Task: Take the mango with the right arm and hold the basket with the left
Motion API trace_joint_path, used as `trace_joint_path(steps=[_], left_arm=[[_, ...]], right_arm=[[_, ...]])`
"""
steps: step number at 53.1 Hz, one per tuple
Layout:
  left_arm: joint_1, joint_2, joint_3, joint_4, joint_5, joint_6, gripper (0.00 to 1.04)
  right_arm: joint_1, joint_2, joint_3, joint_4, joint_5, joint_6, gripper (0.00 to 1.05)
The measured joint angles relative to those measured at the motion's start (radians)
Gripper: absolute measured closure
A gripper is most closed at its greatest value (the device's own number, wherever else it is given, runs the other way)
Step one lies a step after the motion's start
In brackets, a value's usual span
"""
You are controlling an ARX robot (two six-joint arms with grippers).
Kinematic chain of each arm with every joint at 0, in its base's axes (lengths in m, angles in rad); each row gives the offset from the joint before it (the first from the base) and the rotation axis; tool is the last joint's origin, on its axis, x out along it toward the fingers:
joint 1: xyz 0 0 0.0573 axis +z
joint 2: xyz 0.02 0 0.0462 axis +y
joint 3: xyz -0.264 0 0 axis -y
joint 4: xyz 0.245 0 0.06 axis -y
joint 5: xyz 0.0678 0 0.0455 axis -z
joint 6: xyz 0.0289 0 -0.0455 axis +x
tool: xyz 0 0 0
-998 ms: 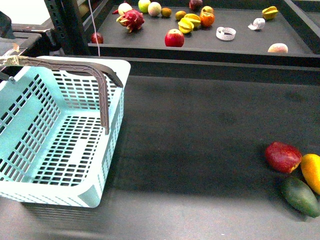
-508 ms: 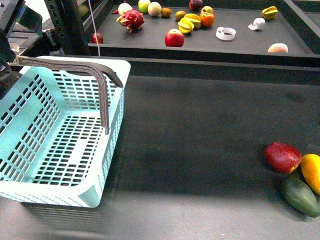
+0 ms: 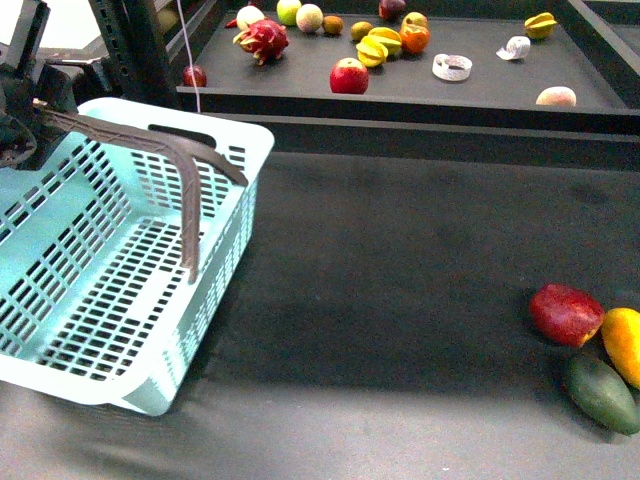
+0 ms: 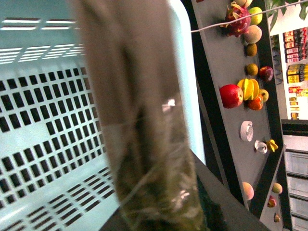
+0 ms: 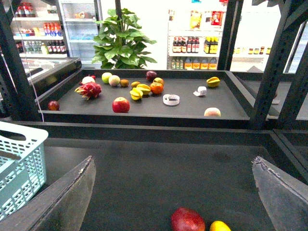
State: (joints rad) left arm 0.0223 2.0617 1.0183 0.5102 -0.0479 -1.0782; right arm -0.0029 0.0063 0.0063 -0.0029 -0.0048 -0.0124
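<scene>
Right tool (image 5: 173, 161): wide open and holding nothing; its two flat fingers stand far apart over the dark counter (image 3: 400, 280).
Left tool (image 3: 28, 112): at the far left edge of the front view, closed on the left end of the brown handle (image 3: 190, 200). In its own wrist view the handle is very close and blurred, and one finger (image 4: 159, 192), wrapped in clear film, lies against it.
Basket (image 3: 255, 150): light blue plastic with slotted walls, on the left part of the counter. It looks tilted, but I cannot tell which side is higher.
Mango (image 3: 622, 345): yellow-orange, on the counter at the near right, partly cut by the picture edge and held by no tool. It touches the dark red fruit (image 3: 567, 314) on its left and the dark green fruit (image 3: 600, 392) nearer to the robot.
Far tray (image 3: 500, 80): behind the counter, carrying a dragon fruit (image 3: 262, 40), a red apple (image 3: 348, 76) and other small fruits.
</scene>
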Motion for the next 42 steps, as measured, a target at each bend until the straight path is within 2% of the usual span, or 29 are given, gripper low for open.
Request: trace_joint_path(steps=[4,20,28,42], left_arm=[[-0.003,-0.023,-0.035,0.034,0.031,0.02,0.97],[-0.039,-0.215,-0.231,0.163,0.176,0.235,0.97],[-0.094,-0.348,-0.317,0.183,0.229,0.374,0.97],[-0.228,-0.436,-0.387,0.214,0.235,0.529,0.97]], right_arm=[[0.0,0.0,0.0,0.0,0.0,0.0,0.08],[0.0,0.0,0.0,0.0,0.0,0.0,0.08],[0.0,0.0,0.0,0.0,0.0,0.0,0.08],[0.0,0.0,0.0,0.0,0.0,0.0,0.08]])
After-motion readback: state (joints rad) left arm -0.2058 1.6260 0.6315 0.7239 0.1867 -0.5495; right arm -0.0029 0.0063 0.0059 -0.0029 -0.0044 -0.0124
